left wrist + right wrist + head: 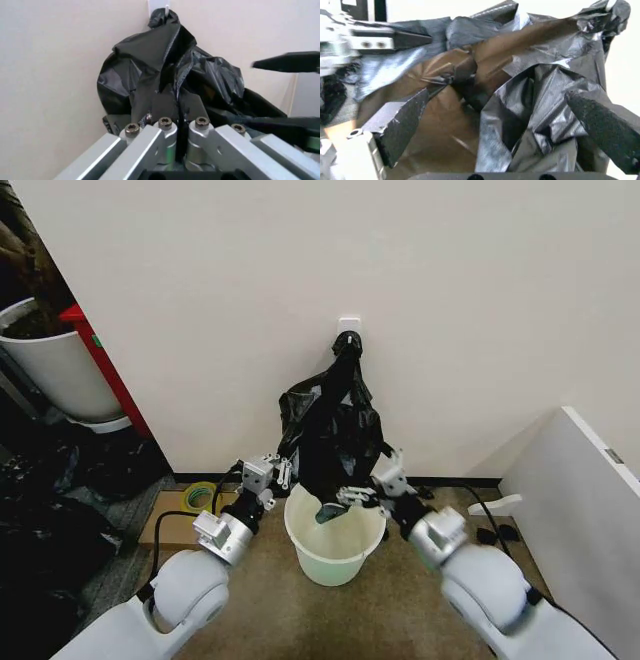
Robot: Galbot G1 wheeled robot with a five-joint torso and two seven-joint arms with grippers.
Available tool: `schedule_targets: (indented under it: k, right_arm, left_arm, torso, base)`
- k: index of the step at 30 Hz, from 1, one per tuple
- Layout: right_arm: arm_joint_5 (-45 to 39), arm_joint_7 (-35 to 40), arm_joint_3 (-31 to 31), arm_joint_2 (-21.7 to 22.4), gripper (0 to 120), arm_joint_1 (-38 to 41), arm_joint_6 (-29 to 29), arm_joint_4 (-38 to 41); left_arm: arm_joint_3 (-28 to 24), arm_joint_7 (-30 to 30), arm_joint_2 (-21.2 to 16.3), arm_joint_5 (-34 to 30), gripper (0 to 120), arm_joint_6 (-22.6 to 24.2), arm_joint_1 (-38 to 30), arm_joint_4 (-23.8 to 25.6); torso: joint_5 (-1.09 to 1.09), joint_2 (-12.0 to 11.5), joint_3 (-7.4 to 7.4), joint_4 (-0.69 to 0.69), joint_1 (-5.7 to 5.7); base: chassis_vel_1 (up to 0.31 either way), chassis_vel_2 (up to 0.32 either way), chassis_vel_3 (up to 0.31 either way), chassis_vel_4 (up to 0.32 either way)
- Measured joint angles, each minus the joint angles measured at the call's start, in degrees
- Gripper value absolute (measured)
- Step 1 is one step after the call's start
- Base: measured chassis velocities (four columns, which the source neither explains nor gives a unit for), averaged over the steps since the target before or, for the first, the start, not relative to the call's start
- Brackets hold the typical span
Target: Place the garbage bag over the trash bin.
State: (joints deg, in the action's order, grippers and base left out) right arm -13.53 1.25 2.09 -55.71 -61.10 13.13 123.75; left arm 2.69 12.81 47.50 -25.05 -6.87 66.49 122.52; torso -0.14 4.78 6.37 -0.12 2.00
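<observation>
The off-white trash bin [335, 555] stands on the floor against the wall. Above it, black plastic hangs from a wall hook, and its lower end dips into the bin's mouth. The loose, glossy garbage bag [303, 408] [150, 75] [540, 112] spreads out below the narrower knotted bunch [340, 430]. My left gripper [277, 471] [179, 120] is at the bin's left rim, shut on a thin fold of the bag. Over the right rim, my right gripper [360, 495] [500, 95] is open, its fingers [400, 120] straddling crumpled plastic.
A large white plant pot [55, 370] and a red item [100, 355] stand at the far left, above dark bags on the floor [50, 530]. A tape roll [200, 497] lies on cardboard left of the bin. A white cabinet [590, 510] and cables [490, 530] are on the right.
</observation>
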Motion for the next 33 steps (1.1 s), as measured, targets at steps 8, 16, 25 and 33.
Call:
schedule_targets:
  k: [8,16,25,33]
  right_arm:
    - [5.1,1.0,-5.0,-0.1,85,5.3,3.5,-2.9]
    - [11.2,2.2,-6.9,-0.8,77,7.4,8.4,-4.6]
    - [11.5,4.5,-8.3,-0.8,46,9.5,12.8,-4.4]
    - [12.6,4.9,-9.2,-0.4,15,10.2,16.2,-3.7]
  left_arm:
    - [0.6,0.0,0.1,0.0,0,-0.1,0.8,0.5]
    - [0.6,0.0,0.2,-0.1,0,-0.2,0.4,0.7]
    - [0.4,0.0,0.6,0.3,0,-0.4,1.5,0.7]
    - [0.9,0.0,0.3,0.4,0,-0.7,2.2,1.2]
  torso:
    - [-0.01,0.0,0.0,-0.01,0.0]
    - [0.0,0.0,0.0,-0.01,0.0]
    - [0.0,0.0,-0.01,-0.01,0.0]
    - [0.0,0.0,-0.01,-0.01,0.0]
  base:
    - [0.0,0.0,0.0,0.0]
    - [0.0,0.0,0.0,0.0]
    - [0.0,0.0,0.0,0.0]
    - [0.0,0.0,0.0,0.0]
